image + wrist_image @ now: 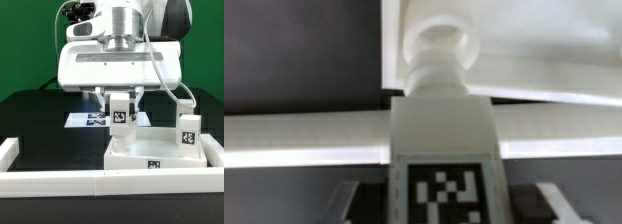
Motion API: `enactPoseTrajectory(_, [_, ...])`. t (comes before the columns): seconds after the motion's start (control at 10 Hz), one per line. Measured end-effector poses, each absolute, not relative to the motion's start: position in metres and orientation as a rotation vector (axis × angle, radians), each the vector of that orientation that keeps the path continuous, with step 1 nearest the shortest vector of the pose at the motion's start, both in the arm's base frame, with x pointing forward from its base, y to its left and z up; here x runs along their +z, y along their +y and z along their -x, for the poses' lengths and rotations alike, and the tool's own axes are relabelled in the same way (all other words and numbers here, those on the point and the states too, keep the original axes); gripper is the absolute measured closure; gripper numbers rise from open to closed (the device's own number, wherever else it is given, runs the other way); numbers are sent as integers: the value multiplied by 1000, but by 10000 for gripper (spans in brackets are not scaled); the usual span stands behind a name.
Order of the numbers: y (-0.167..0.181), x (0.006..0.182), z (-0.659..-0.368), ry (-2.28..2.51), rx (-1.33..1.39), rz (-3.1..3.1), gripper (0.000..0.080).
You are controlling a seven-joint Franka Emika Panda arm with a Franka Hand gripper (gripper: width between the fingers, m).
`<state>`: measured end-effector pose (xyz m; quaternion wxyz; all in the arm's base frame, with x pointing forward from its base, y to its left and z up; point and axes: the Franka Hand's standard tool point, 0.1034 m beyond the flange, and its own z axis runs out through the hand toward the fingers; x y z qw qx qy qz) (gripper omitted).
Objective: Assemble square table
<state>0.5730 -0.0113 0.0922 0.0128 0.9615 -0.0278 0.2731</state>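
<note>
Tool (pixel 121 108) clamped on tagged leg (pixel 122 118), above tabletop (pixel 160 152)

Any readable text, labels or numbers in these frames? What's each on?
No words, brands or numbers can be read.
Leg in the gripper: black-and-white tag pattern only, no letters.
Upright leg on the tabletop: tag pattern only.
Tabletop front edge: small tag, too small to read.
Marker board: tags, blurred.
</note>
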Motion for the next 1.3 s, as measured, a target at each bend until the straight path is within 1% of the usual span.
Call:
enactPoseTrajectory(0.4, [-12, 91, -572, -87, 849, -2997, 512])
enactPoseTrajectory(0.7, [-10, 84, -573, -82, 835, -3001, 512])
enactPoseTrajectory(1.0, [-11, 72, -570, -83, 812, -3006, 512])
enactPoseTrajectory(1.3, [-10, 66, -569, -79, 824, -2998, 512])
